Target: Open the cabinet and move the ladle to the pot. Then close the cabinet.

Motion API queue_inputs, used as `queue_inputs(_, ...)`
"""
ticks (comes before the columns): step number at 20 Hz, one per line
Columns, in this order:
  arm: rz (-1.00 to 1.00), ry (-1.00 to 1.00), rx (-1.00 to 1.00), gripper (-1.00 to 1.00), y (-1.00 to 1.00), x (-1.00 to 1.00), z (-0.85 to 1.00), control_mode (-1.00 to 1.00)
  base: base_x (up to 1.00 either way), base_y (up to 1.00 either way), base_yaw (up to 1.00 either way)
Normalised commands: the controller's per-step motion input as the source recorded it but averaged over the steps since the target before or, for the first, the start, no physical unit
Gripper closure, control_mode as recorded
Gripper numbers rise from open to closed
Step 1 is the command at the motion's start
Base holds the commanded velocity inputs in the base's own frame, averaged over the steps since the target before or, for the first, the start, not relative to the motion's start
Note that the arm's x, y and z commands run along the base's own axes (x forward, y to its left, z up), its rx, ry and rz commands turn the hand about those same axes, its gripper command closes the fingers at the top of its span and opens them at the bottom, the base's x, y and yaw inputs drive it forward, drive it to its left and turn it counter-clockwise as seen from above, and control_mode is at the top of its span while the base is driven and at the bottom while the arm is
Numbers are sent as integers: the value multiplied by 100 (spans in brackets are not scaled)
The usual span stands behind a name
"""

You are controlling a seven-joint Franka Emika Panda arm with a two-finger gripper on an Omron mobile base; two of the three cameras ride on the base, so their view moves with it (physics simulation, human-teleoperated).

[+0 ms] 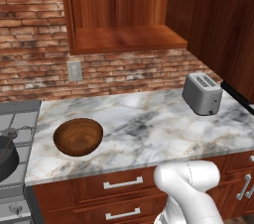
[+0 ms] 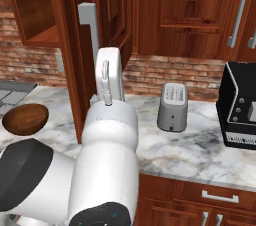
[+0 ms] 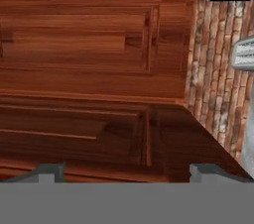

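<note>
No readable writing or brand marks anywhere; toaster (image 1: 202, 93) and the black appliance (image 2: 239, 107) carry no legible labels.

Cabinet (image 1: 124, 39) is open: door (image 2: 82, 45) swung out, edge-on in the right base view, silver bar handle (image 2: 89, 25) on its leading edge. The visible part of the cabinet shelf (image 1: 126, 37) is bare wood.

Gripper (image 3: 126, 171) is released, fingertips (image 3: 49, 171) spread wide, nothing between them. Hand view looks at panelled wood door faces close up, with a brick wall strip beside them.

Pot (image 1: 7, 156) sits on the stove (image 1: 17, 119) at the counter's left end, cut off by the frame edge. Ladle can't be made out.

Relative to the toaster: wooden bowl (image 1: 78, 136) is well to the left, near the counter (image 1: 149, 129) front edge and near the stove side. Open marble between bowl and toaster. Black appliance is just right of the toaster in the right base view. Wall outlet (image 1: 75, 71) sits on the brick above the bowl. Open door hangs over the counter left of the toaster, narrowing that side.
</note>
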Motion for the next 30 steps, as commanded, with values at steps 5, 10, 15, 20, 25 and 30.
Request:
queue_inputs(5, 18, -2, 7, -100, 0, 0, -2, -100, 0, 0, 0)
queue_inputs(10, 18, 0, 8, -100, 0, 1, 0, -100, 0, 0, 0)
queue_inputs(15, 14, 0, 8, -100, 0, 8, 0, -100, 0, 0, 0)
queue_inputs(20, 12, 0, 10, -100, 7, 2, 0, -100, 0, 0, 0)
queue_inputs(25, 10, 0, 8, -100, 17, 0, 0, -100, 0, 0, 0)
queue_inputs(30, 4, 0, 2, -100, 37, 0, -5, -100, 0, 0, 0)
